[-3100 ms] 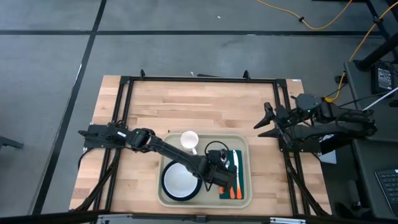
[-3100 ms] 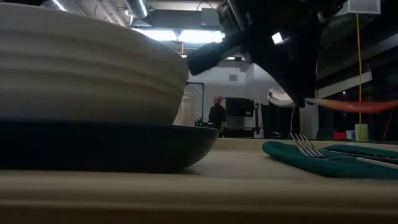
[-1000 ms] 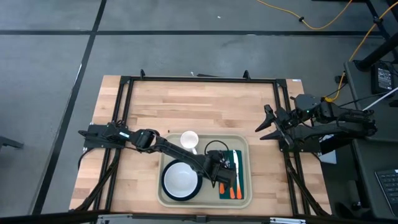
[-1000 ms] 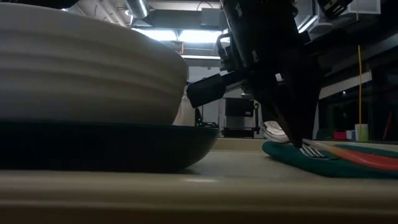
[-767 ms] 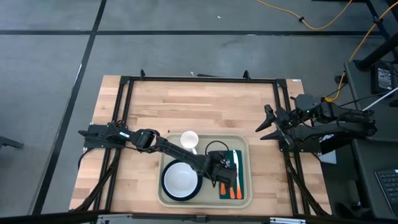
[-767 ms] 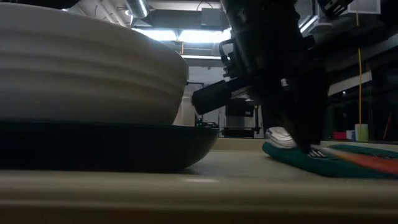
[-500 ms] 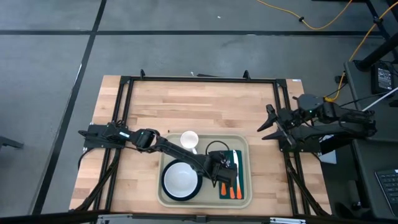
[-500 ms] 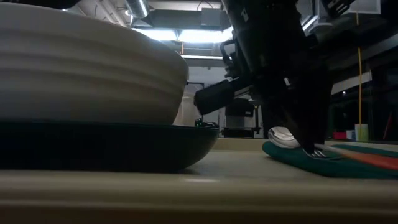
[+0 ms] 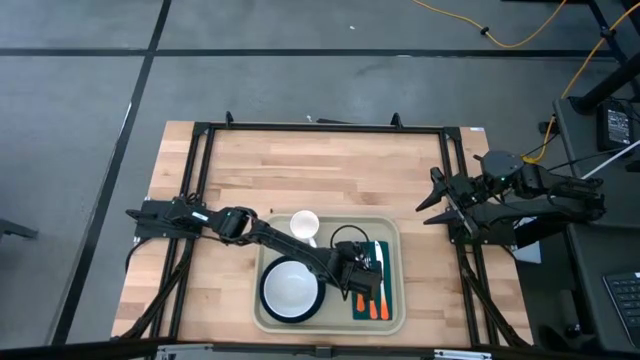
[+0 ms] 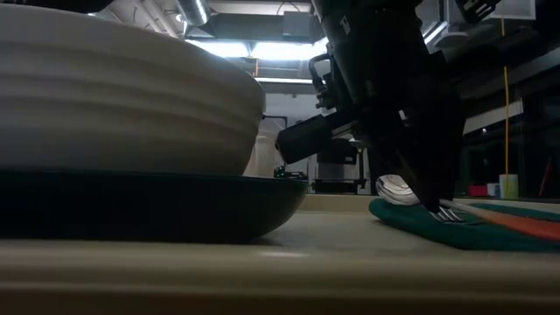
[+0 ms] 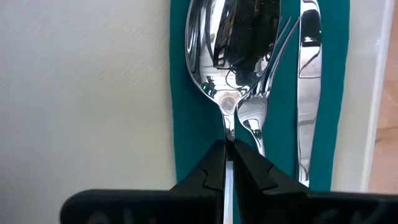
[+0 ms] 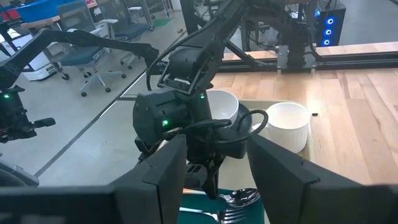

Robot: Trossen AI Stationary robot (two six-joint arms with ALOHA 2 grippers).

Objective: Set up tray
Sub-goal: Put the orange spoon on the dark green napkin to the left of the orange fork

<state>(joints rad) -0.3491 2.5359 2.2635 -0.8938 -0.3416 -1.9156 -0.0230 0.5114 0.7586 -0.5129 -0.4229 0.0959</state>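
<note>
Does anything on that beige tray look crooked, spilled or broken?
Nothing stands out. On the cream plastic tray the white bowl sits on its dark plate, and the silver spoon and fork lie straight on the teal napkin. The left gripper pinches the spoon's neck.

The left arm reaches from the counter's left edge diagonally toward its front middle, elbow low, wrist bent downward. Its left end effector [image 9: 364, 283] points down with its fingers [image 11: 214, 165] pinched together, clamped on a spoon handle [image 11: 228, 163]. The right arm stays folded at the counter's right edge, forearm roughly level. Its right end effector [image 9: 436, 200] faces inward toward the counter's middle, raised off the surface, its two fingers [image 12: 165, 173] parted and holding nothing.
</note>
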